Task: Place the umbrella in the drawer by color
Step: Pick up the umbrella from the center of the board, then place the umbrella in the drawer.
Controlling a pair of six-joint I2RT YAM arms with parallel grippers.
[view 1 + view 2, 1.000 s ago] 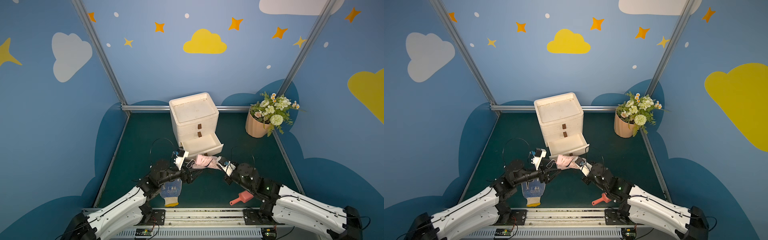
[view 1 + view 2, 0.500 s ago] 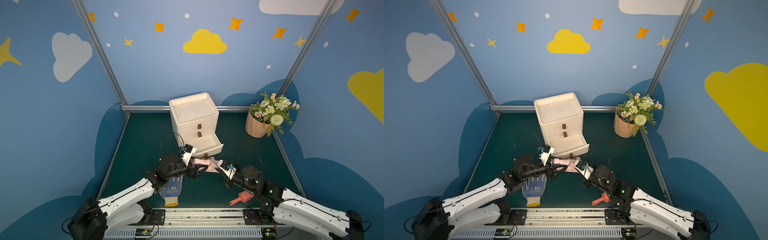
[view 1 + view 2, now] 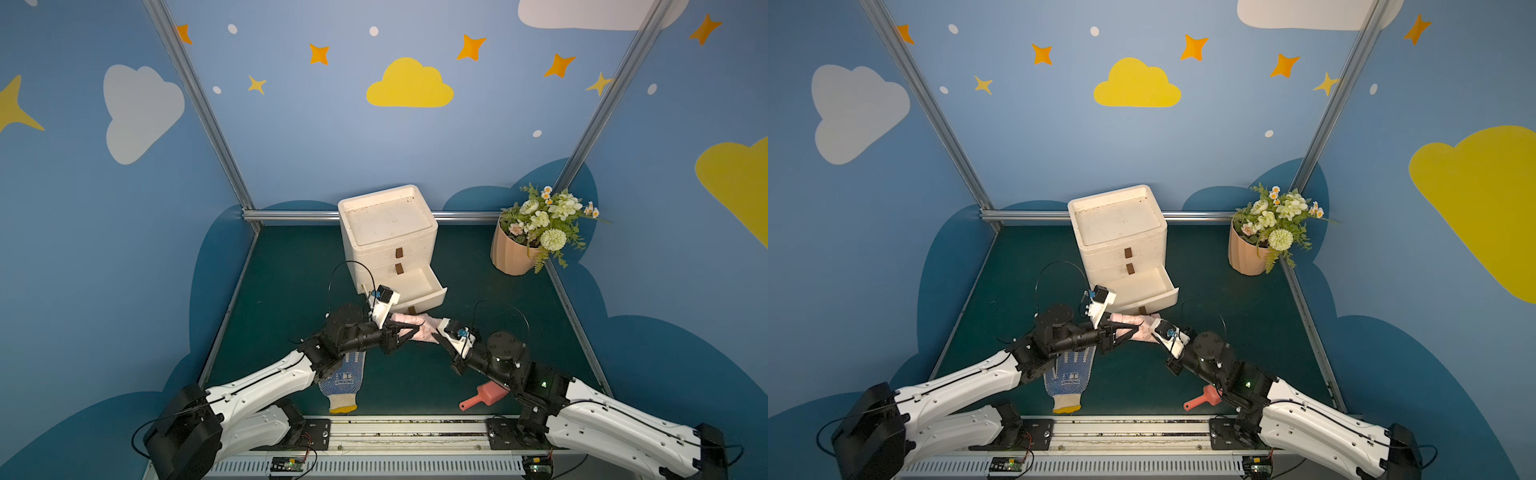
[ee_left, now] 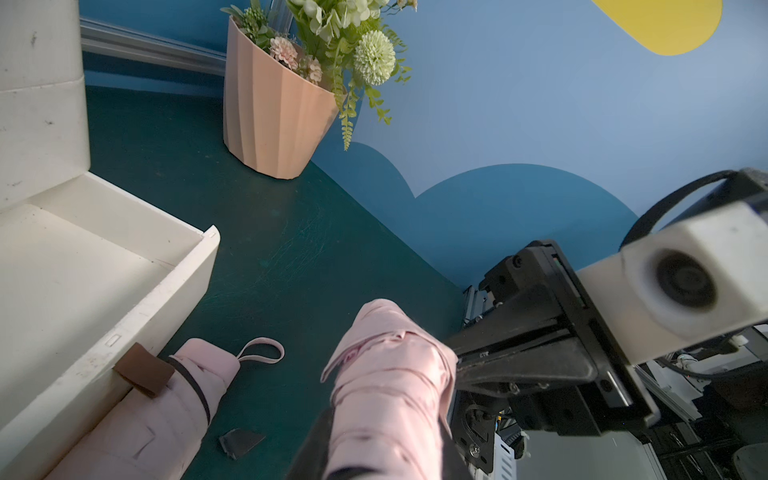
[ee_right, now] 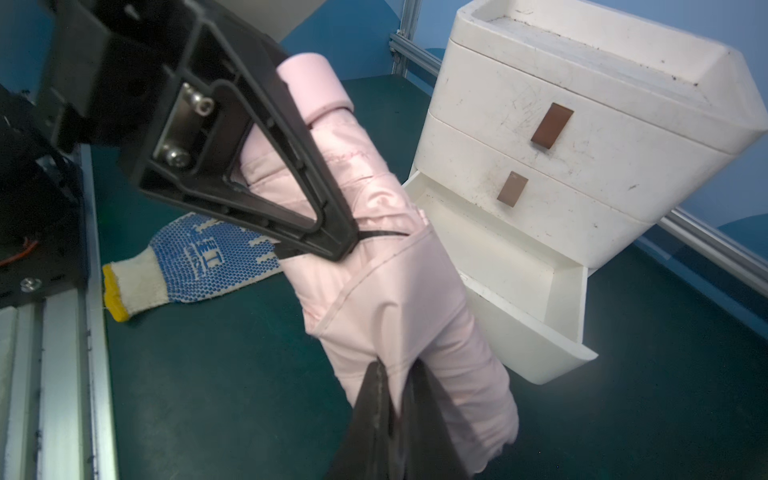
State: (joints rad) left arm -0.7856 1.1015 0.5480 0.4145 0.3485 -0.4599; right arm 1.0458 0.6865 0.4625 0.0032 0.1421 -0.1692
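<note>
Pink folded umbrella point(image 3: 424, 326) is off the bench point(image 3: 286, 291), slung between both arms just on the near side of the open bottom drawer point(image 3: 434, 296) of the white cabinet point(image 3: 386, 216). Left gripper point(image 3: 409, 333): jaws clamped on the handle-side half. Right gripper point(image 3: 437, 336): jaws almost closed, pinching fabric at the other end. Blue-dotted glove point(image 3: 343, 380) lies near left, coral scoop point(image 3: 484, 397) near right.

a staged robot lab booth: cloud-painted walls point(image 3: 291, 145), aluminium frame point(image 3: 201, 108), arms point(image 3: 257, 382) on a base rail point(image 3: 407, 432).
</note>
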